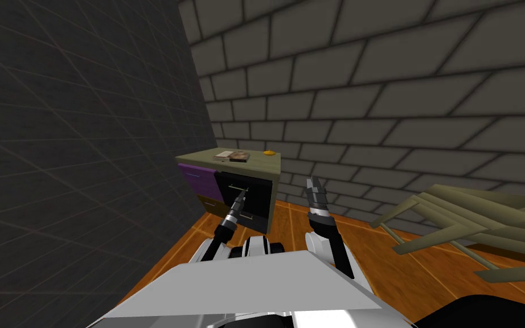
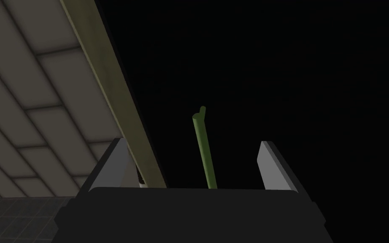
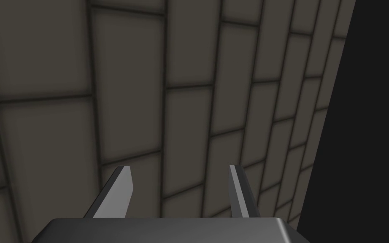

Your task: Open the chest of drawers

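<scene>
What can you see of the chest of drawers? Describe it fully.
The chest of drawers is low, with an olive top, a purple front above a brown front, and black fronts beside them. It stands upright on the wooden floor in a corner. A flat book-like thing and a small orange thing lie on top. The left gripper is open around a thin green handle, not pressing it.

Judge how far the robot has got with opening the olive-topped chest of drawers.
Done: left gripper is at the upper black flat drawer front. In hand: its open fingers straddle the thin green bar handle, not yet shut. Left: grip, then pull the drawer out.
</scene>
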You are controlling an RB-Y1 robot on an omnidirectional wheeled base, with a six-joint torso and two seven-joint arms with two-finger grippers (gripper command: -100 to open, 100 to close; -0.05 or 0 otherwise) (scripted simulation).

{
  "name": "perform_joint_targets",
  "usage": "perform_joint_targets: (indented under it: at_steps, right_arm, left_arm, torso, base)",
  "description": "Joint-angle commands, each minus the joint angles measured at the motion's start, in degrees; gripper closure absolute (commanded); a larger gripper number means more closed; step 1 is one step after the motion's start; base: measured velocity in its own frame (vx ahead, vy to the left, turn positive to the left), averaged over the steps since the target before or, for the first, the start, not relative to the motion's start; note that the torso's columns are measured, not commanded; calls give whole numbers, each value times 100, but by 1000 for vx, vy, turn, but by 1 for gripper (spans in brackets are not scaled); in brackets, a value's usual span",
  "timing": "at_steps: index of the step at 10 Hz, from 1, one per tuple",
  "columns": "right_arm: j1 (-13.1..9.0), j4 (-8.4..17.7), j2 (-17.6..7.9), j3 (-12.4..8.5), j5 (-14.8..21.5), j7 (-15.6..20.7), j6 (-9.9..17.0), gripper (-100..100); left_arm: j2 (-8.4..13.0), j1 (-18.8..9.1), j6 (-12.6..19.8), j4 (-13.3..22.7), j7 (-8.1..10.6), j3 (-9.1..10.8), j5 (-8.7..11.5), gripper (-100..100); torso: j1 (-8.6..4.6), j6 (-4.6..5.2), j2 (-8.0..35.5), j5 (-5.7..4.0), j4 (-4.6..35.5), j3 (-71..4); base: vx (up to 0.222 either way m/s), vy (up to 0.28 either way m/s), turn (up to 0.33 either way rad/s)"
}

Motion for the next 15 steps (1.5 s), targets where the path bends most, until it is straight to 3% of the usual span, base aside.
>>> perform_joint_targets:
  at_steps: [1,2,3,5,6,8,10,11,12,15]
  right_arm:
    - [-1,0,0,0,0,0,0,0]
    - [-1,1,0,0,0,0,0,0]
    - [-1,0,0,0,0,0,0,0]
    - [-2,1,0,0,0,0,1,0]
    - [-2,1,0,0,0,0,1,0]
    - [-1,1,-1,-1,0,0,0,0]
    - [-1,1,-1,-1,0,0,0,0]
    - [-1,0,0,0,0,0,0,0]
    - [-1,0,0,0,0,0,0,0]
    - [-4,1,-1,0,0,0,1,0]
  left_arm:
    - [-9,-230,263,-43,53,76,13,-100]
    - [-7,-202,196,-20,43,64,14,-100]
    - [-2,-51,58,-9,12,17,3,100]
    - [-17,-43,72,-14,6,5,-5,100]
    - [-28,-99,-108,141,29,25,45,-100]
    - [-37,-166,-278,297,61,50,99,-100]
    - [-30,-116,-92,84,66,20,70,-100]
    - [-29,-129,-164,159,58,32,76,-100]
    - [-28,-128,-144,145,61,30,75,100]
    - [43,11,-137,-33,86,-39,63,100]
  torso:
    - [-8,2,13,-1,6,11]
    - [-12,1,1,-3,3,4]
    - [-8,-1,-8,-2,-1,-2]
    - [-3,1,-10,0,-1,-4]
    - [-15,2,-24,-3,-4,-12]
    - [6,0,-47,2,-12,-27]
    - [-30,1,-16,-7,-3,-8]
    - [-46,1,-26,-13,-4,-12]
    - [-33,1,-19,-10,-4,-10]
    - [8,1,32,2,11,22]
  base:
    - [47,-30,-52]
    - [21,-10,-8]
    - [-19,17,67]
    - [-35,25,28]
    - [36,68,-18]
    - [53,115,-21]
    - [45,27,-13]
    - [44,-4,-3]
    - [7,0,1]
    - [-168,51,24]
